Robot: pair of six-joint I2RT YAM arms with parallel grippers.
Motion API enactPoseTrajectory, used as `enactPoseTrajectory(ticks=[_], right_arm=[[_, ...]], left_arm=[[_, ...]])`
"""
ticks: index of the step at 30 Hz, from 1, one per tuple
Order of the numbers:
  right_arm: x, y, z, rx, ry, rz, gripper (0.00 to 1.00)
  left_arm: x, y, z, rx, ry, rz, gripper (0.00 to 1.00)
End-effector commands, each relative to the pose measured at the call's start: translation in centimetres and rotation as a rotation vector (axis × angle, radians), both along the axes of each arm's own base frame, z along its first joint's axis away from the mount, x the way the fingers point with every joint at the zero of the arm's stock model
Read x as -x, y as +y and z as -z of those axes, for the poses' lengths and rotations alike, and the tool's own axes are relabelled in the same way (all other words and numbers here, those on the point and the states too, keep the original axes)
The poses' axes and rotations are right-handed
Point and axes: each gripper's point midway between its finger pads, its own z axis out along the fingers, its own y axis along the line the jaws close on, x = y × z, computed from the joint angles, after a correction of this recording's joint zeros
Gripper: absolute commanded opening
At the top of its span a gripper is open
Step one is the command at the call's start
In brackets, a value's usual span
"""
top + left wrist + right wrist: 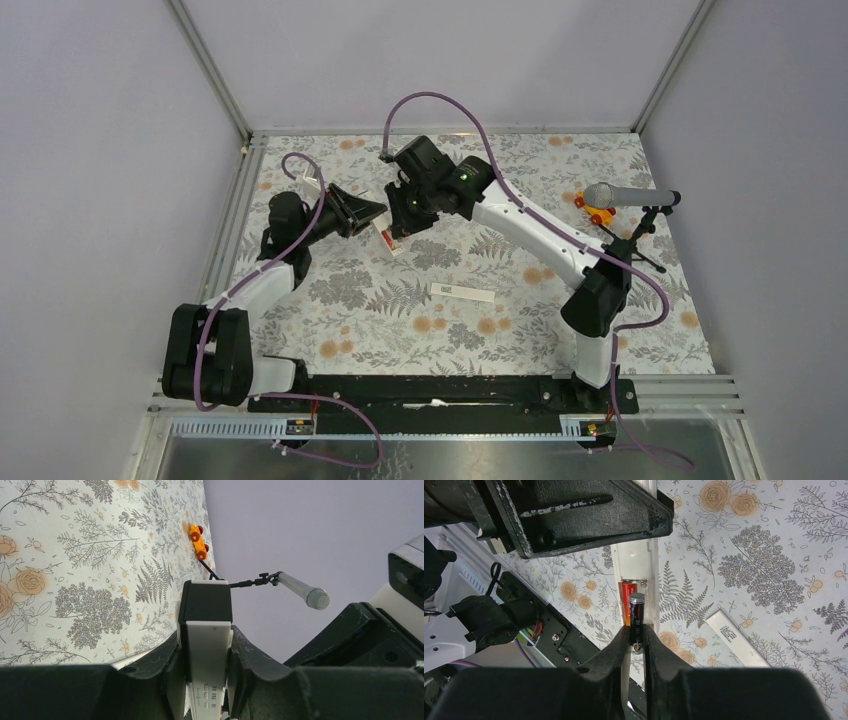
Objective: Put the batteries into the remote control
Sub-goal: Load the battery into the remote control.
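My left gripper [366,213] [206,647] is shut on the remote control [207,645], a white bar with a dark end section, and holds it above the table. Its lower end shows in the top view [390,243]. In the right wrist view the remote [638,562] has its compartment open, with one red battery [626,591] lying in it. My right gripper [403,220] [637,632] is shut on a second battery [636,612], black with red, and holds it over the compartment beside the first.
The flat white cover strip [466,293] [736,637] lies on the floral cloth in the middle. A grey microphone [625,195] [306,592] on a small stand and an orange toy piece [597,210] [197,540] stand at the right. Metal rails border the table.
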Motion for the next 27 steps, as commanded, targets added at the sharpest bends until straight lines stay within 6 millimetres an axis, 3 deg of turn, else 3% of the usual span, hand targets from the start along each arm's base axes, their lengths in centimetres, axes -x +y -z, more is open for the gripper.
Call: enactPoseTrajectory(ticks=[1,27], right_arm=[[0.0,0.4,-0.5,-0.014,0.006,-0.003,0.13],[0.0,-0.5,1.6,0.058,0.012,-0.003,0.15]], left_arm=[[-0.6,0.0,-1.7,0.025,-0.073,-0.022,0.0],[-0.6,0.1,-2.7,0.082,-0.05,-0.044,0.0]])
